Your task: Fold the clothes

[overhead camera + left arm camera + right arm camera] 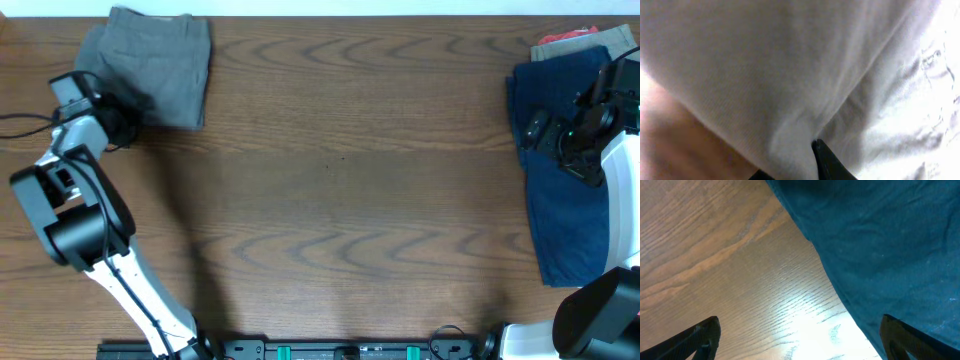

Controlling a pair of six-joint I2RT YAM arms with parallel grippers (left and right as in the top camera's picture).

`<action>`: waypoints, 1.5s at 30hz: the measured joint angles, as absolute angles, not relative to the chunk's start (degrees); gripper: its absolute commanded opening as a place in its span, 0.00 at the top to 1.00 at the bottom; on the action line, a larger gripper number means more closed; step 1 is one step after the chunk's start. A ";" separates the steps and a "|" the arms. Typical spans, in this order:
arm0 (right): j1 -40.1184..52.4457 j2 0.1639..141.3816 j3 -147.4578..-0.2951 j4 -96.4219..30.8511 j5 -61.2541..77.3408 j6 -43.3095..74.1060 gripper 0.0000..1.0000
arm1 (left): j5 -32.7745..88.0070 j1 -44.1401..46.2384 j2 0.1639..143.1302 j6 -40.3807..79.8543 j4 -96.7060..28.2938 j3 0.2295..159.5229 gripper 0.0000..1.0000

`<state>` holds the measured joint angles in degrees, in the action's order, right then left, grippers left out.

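From overhead, the grey shorts [150,65] lie as a compact folded bundle at the far left corner of the table [340,180]. The left gripper [126,122] sits at the bundle's near left edge. On the far right, the navy shorts [560,210] are spread long, running toward the near edge. A scrap of red-orange cloth [572,37] peeks out behind their far end. The right gripper [548,132] hangs over the upper part of the navy pair. From up here the spread of either set of fingers cannot be read.

In the left wrist view, pale grey fabric fills nearly everything. One dark fingertip [827,162] pokes up into a crease and a sliver of wood shows at the lower left. Whether the jaws are pinching the cloth or only resting against it, I cannot tell.

In the right wrist view, the two fingers [695,340] stand spread wide at the bottom corners, holding nothing. The navy hem cuts diagonally across, with bare wood between the tips.

Judging by the drape, this is light, limp cotton that will sag and slide on smooth wood and will not hold a shape. The best hold is probably a thick edge, the hem or waistband corner. A layer pinched there should lift cleanly, whereas a grab mid-panel would likely bunch
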<state>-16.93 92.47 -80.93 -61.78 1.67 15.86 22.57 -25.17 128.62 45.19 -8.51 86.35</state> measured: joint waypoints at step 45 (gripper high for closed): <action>-16.93 92.47 -80.93 -61.78 1.67 15.86 0.01 | 20.71 -25.76 90.54 37.21 -54.54 84.95 0.11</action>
<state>-16.93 92.47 -80.93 -61.78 1.67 15.86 20.71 -25.76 90.54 37.21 -54.54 84.95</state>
